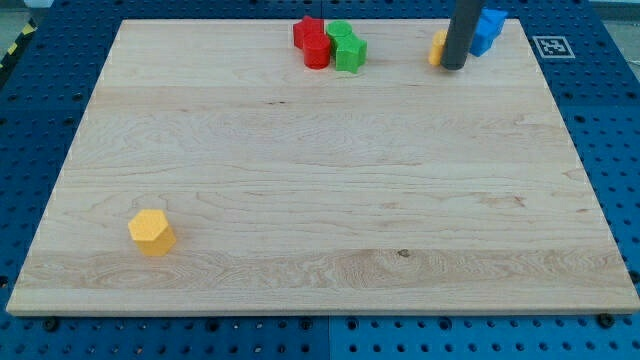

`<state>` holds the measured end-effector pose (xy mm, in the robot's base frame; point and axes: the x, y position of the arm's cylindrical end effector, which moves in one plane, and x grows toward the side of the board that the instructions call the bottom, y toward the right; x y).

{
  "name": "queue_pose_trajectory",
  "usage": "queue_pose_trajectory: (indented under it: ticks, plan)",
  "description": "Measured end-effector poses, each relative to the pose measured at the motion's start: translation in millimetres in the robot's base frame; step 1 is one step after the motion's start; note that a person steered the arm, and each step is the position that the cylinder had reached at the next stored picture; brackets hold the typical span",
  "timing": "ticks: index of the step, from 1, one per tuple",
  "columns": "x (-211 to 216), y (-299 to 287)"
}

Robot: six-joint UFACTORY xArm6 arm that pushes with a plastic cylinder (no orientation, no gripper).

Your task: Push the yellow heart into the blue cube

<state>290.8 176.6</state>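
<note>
A yellow block (438,47) at the view's top right is mostly hidden behind my rod, so its shape cannot be made out. A blue block (487,30) sits just right of the rod, near the board's top right corner, partly hidden. My tip (454,66) rests on the board right against the yellow block's lower right side, between the yellow and blue blocks. Whether the yellow and blue blocks touch is hidden by the rod.
A red block (312,41) and a green block (346,46) sit side by side, touching, at the top middle. A yellow hexagonal block (152,232) lies at the lower left. The wooden board (320,180) ends just above the blue block.
</note>
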Motion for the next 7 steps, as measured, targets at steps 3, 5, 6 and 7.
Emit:
queue_pose_trajectory:
  ticks: [3,5,6,7]
  plan:
    - [-10.5,-62.5]
    - [-24.4,-37.0]
    - [-30.6,-3.9]
    - [-30.8,8.8]
